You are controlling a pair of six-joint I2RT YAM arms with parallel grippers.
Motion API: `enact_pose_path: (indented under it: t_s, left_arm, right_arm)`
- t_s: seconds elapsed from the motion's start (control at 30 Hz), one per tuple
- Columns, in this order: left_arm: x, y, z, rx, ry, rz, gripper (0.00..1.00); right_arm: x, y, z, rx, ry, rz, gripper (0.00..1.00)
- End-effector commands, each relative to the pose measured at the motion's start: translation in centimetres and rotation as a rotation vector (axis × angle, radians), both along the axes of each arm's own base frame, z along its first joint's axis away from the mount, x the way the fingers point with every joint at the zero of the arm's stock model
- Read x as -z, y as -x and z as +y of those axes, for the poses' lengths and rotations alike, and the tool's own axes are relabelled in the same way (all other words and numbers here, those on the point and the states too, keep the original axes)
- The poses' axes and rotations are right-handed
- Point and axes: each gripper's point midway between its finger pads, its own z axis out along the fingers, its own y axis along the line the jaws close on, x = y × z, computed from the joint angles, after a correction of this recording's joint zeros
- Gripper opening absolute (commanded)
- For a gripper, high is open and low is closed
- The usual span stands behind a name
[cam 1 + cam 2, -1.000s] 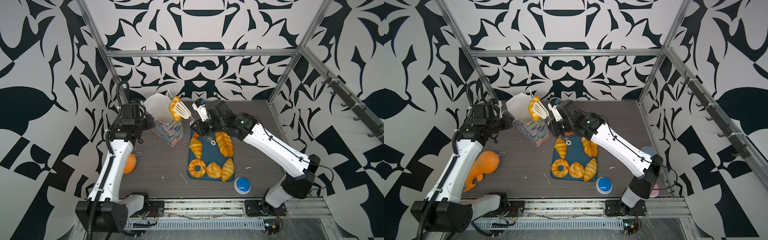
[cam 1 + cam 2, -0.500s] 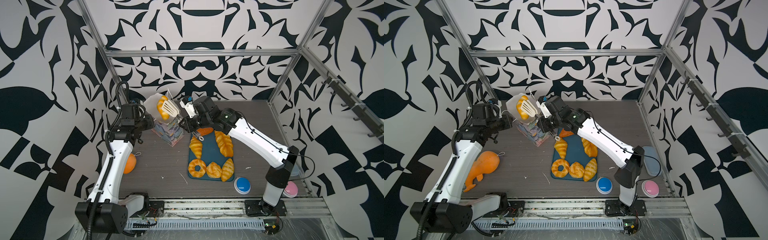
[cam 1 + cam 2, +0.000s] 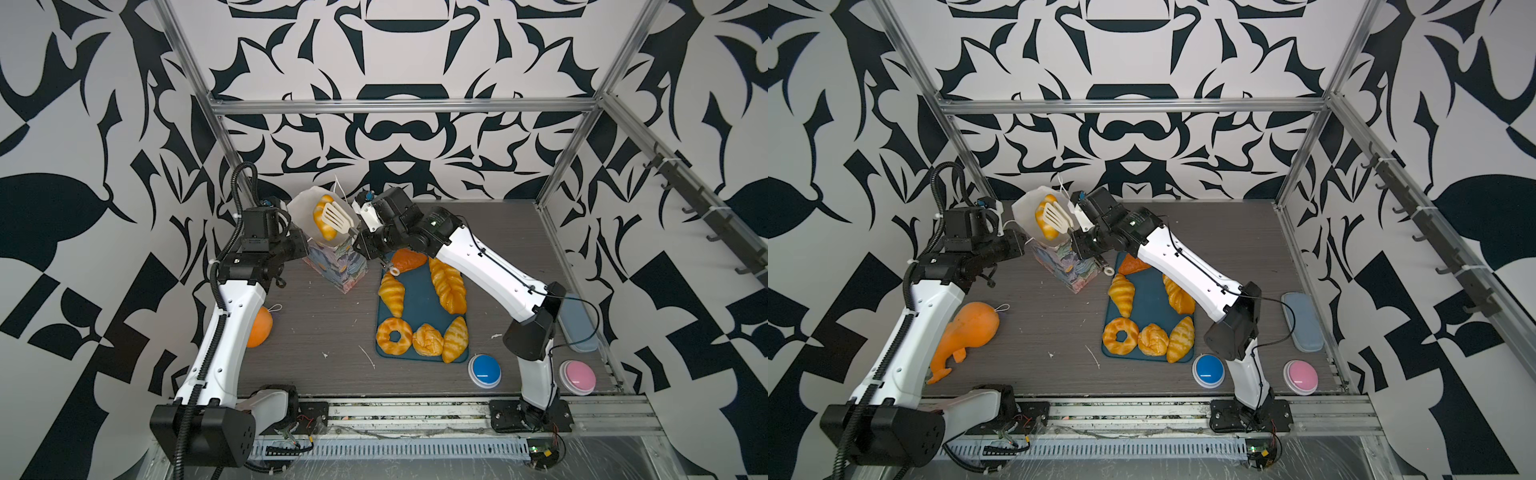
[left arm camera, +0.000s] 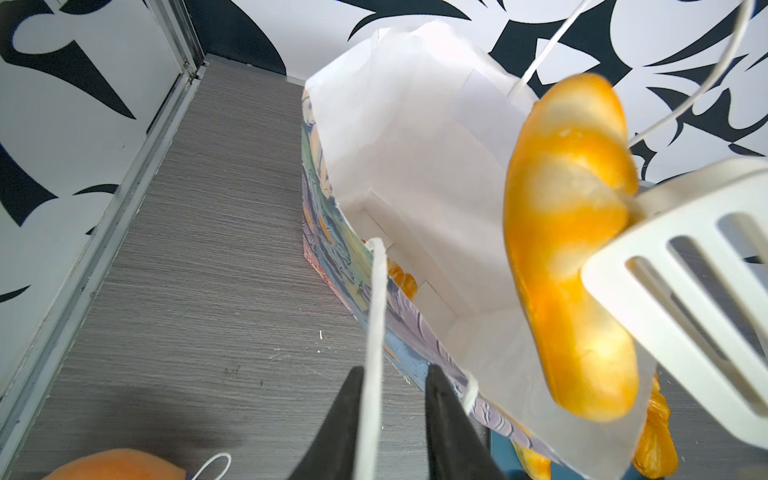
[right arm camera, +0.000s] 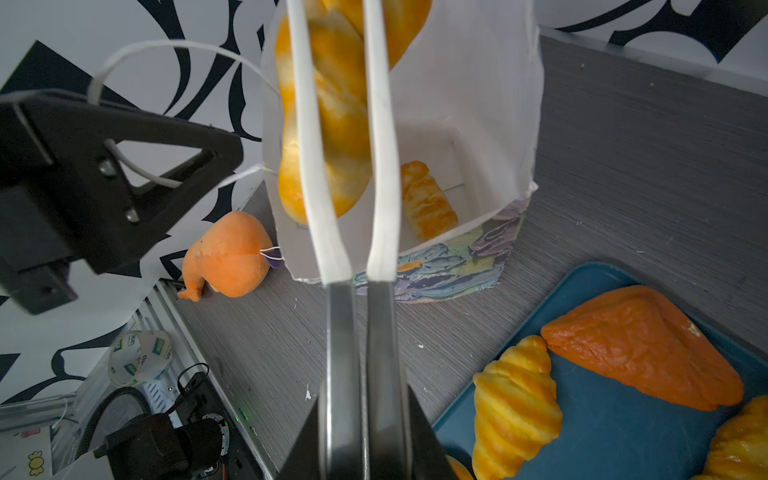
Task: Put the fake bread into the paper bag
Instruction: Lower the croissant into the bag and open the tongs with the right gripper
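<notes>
Both top views: paper bag (image 3: 337, 266) stands on the worktop (image 3: 324, 324) beside the teal tray (image 3: 419, 301), mouth open. Left end effector (image 4: 394, 376) is pinched on the bag's near string handle (image 4: 374, 316); right end effector (image 5: 361, 415) is clamped on white slotted tongs (image 3: 336, 216), which grip a twisted loaf (image 3: 319, 211) over the mouth, not yet released. Right wrist view: tong arms and that loaf block most of the opening. Fake bread (image 3: 1121, 297) count is 8: 1 in the tongs, 1 small roll (image 5: 428, 203) on the bag floor, 6 on the tray – croissant (image 3: 392, 293), second croissant (image 3: 455, 338), long plait (image 3: 448, 286), ring (image 3: 382, 337), bun (image 3: 427, 340), dark orange triangle (image 3: 409, 259). Right arm overhangs plait and triangle. Also 1 orange toy (image 3: 971, 328) with string loop, partly behind left arm, 1 blue button (image 3: 485, 370), 1 pink button (image 3: 577, 376), 1 grey-blue pad (image 3: 577, 328), 1 tape roll (image 5: 139, 357) past the worktop edge, green print too small to read
</notes>
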Motion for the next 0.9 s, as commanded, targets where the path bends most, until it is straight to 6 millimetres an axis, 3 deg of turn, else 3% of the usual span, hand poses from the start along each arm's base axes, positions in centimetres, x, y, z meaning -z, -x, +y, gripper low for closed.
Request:
enact_pose_path:
  t_s: [0.0,0.87]
  left_arm:
    - [0.06,0.49,0.15,-0.005,0.003,0.001,0.28]
    - [0.30,0.37,0.20,-0.009,0.003,0.009,0.28]
  right_arm:
    - [-3.72,-0.32,-0.73,0.020,-0.060,-0.064,0.27]
    - [-3.65,-0.05,-1.16,0.025,-0.074,-0.049,0.42]
